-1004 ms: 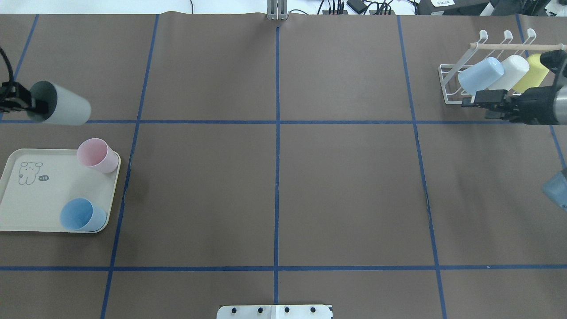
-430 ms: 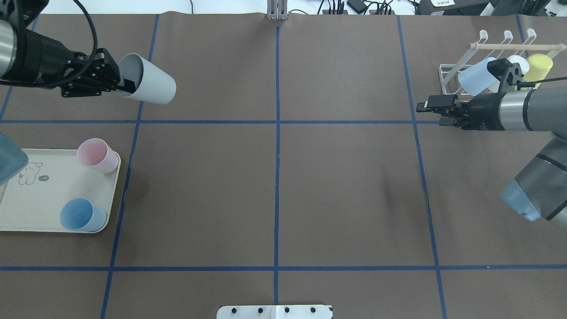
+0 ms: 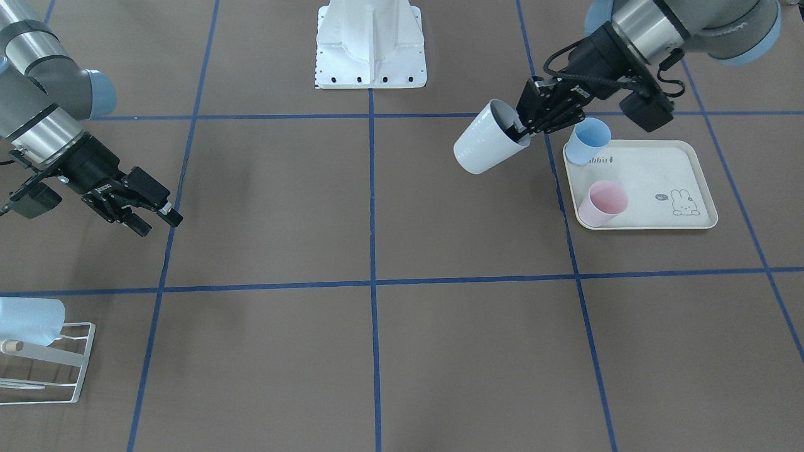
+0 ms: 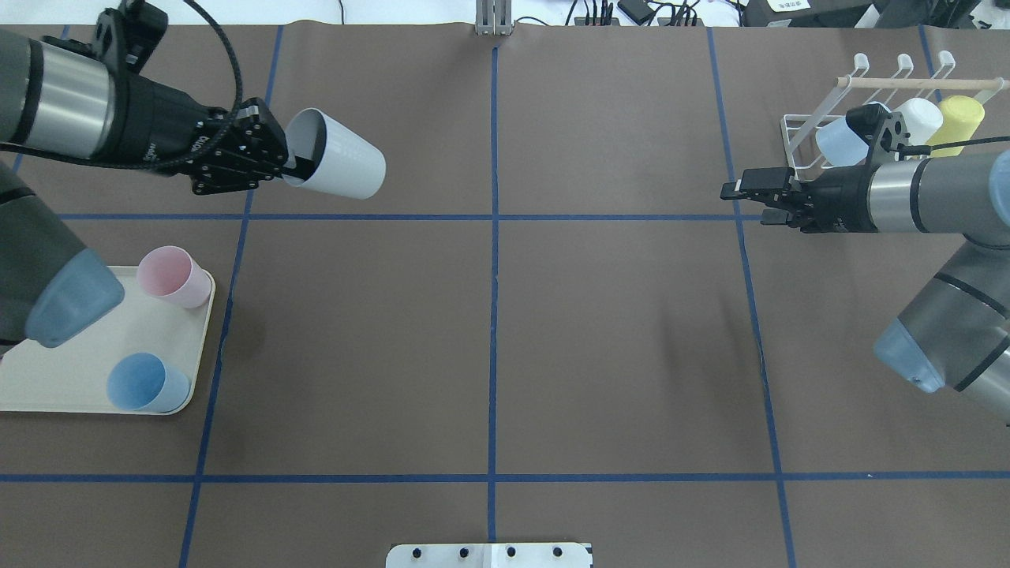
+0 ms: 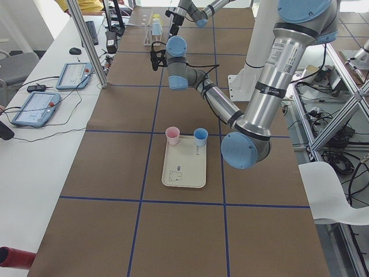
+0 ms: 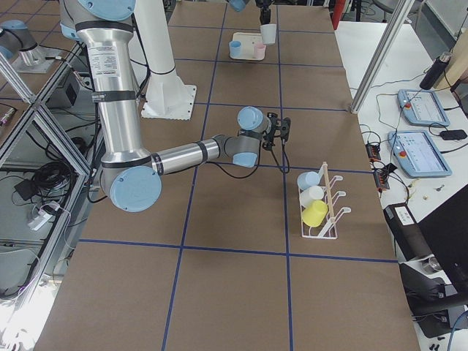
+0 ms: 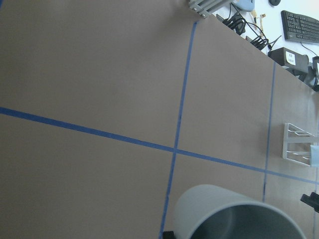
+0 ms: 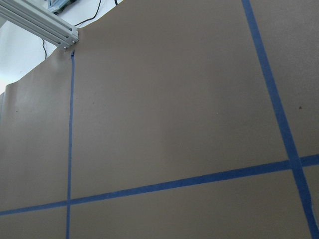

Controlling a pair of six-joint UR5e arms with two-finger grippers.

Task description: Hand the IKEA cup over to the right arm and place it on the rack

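My left gripper (image 4: 298, 167), clamped on the IKEA cup (image 4: 341, 164) rim, has advanced toward 3 o'clock. My right gripper (image 4: 740, 191), empty and spread, has advanced toward 9 o'clock. Handover is pending.

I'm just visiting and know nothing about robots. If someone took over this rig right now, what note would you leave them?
Left claw: shut on the rim of the pale grey plastic cup, which is held tilted above the table, left of centre.
Right claw: open and empty, near the white wire rack, pointing toward the cup.
The rack holds a pale blue cup, a white cup and a yellow cup.
Done: cup lifted.
Left: hand it over to the right claw, then place it on the rack.
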